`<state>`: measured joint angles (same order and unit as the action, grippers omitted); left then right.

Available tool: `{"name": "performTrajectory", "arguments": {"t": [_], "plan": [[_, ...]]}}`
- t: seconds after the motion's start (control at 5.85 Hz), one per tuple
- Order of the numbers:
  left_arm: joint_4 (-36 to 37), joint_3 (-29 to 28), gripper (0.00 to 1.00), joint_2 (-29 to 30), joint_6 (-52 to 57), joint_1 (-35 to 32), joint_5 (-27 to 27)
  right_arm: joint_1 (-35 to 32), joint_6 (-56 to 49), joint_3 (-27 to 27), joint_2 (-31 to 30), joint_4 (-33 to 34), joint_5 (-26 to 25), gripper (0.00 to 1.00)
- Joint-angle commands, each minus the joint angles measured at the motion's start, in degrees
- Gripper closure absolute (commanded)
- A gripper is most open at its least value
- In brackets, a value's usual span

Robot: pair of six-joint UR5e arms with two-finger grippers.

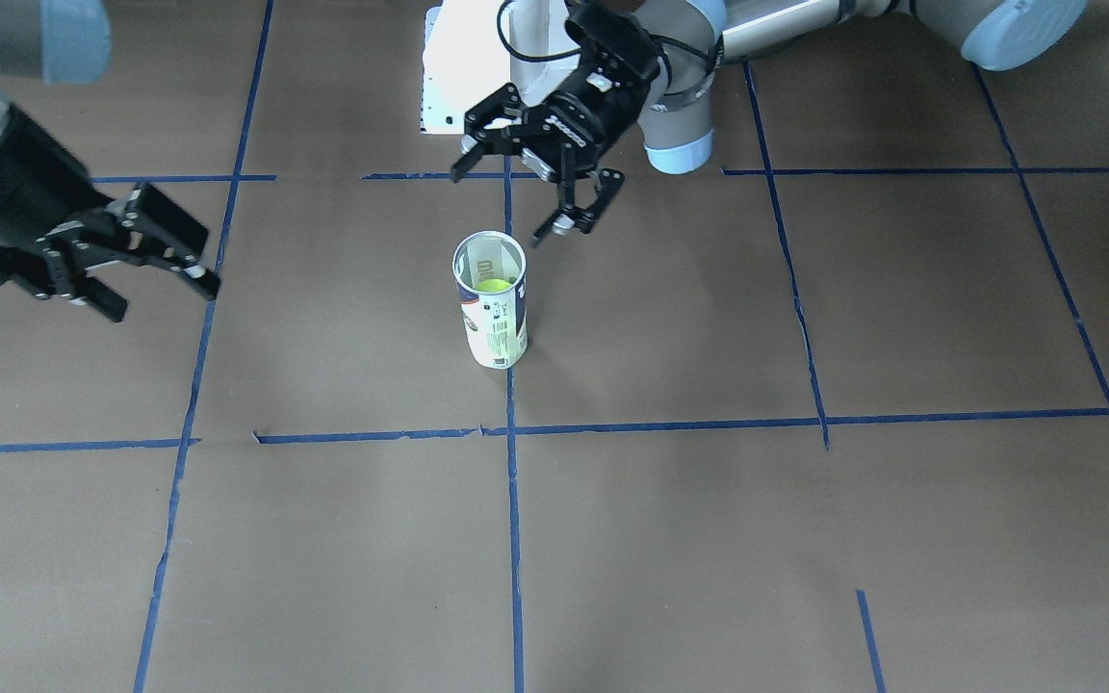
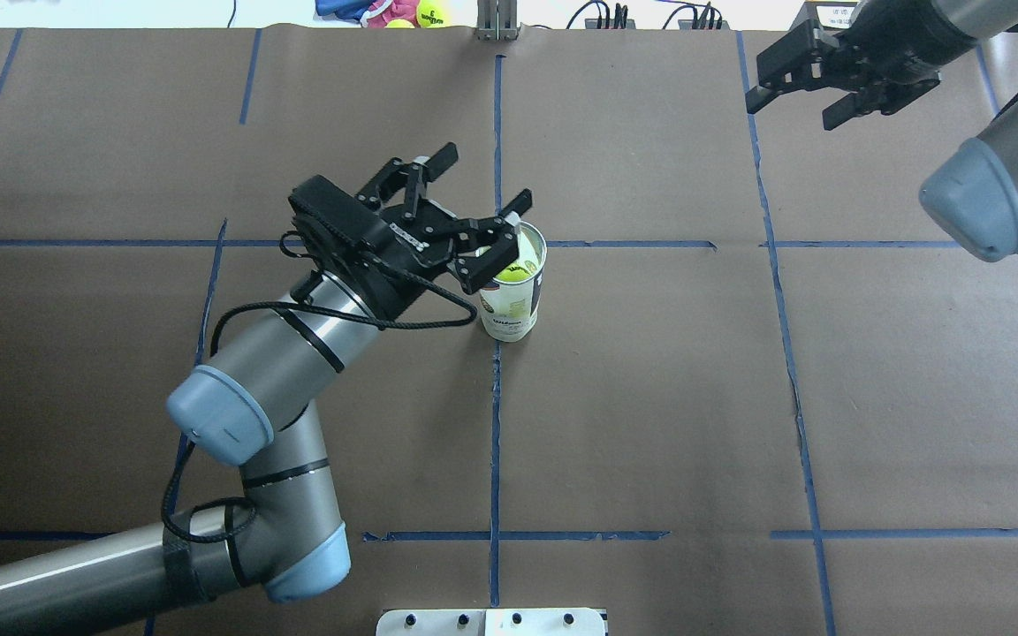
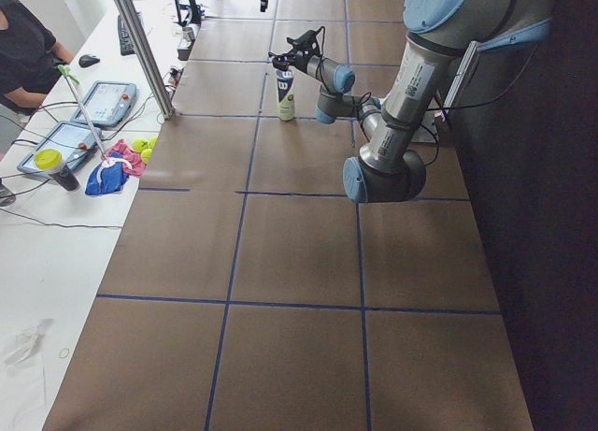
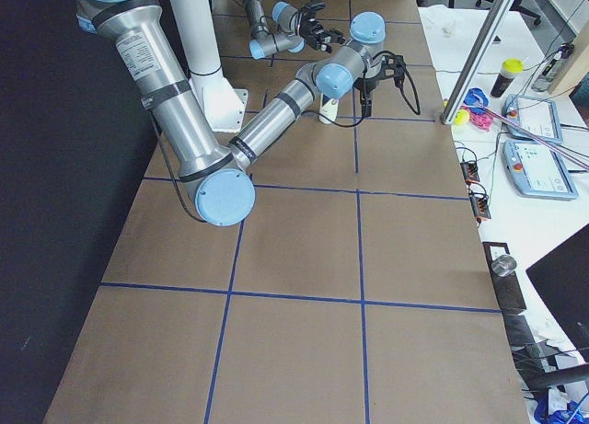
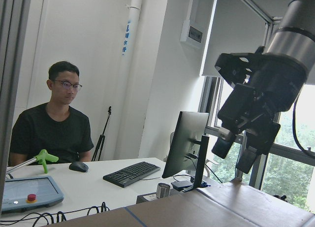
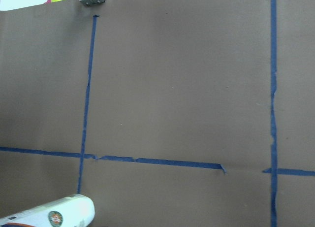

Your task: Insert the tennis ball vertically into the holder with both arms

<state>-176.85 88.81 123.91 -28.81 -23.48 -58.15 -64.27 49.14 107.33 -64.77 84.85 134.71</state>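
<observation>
The holder [image 1: 492, 313] is a clear can with a white-and-navy label, standing upright at the table's middle. It also shows in the overhead view [image 2: 512, 305]. The yellow-green tennis ball [image 1: 493, 285] sits inside it, below the rim [image 2: 513, 270]. My left gripper [image 1: 508, 200] is open and empty, just above and behind the can's rim, one fingertip close to the rim [image 2: 487, 177]. My right gripper [image 1: 162, 296] is open and empty, well off to the side of the can and above the table [image 2: 790, 109].
The white pedestal base [image 1: 458, 67] stands on the robot's side behind the can. Spare tennis balls and cloth [image 2: 412, 12] lie past the far table edge. An operator [image 5: 54, 123] sits at a desk beyond the table. Blue tape lines cross the brown tabletop.
</observation>
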Motion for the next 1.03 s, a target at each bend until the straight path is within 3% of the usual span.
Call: {"name": "performTrajectory", "arguments": {"t": [0.0, 0.34, 0.85], "plan": [[6.64, 0.05, 0.02, -5.67, -3.52, -7.50, -7.17, -3.30, -8.76, -2.02, -2.81, 0.14, -0.67, 0.00], [19.45, -0.48, 0.01, -12.78, -9.24, -17.59, -22.53, -8.56, -18.67, -8.33, -3.34, 0.32, -0.50, 0.00], [38.28, -0.39, 0.01, -17.81, -8.90, -36.99, -52.30, -16.83, -26.62, -15.64, -6.23, 0.32, 0.29, 0.00]]}}
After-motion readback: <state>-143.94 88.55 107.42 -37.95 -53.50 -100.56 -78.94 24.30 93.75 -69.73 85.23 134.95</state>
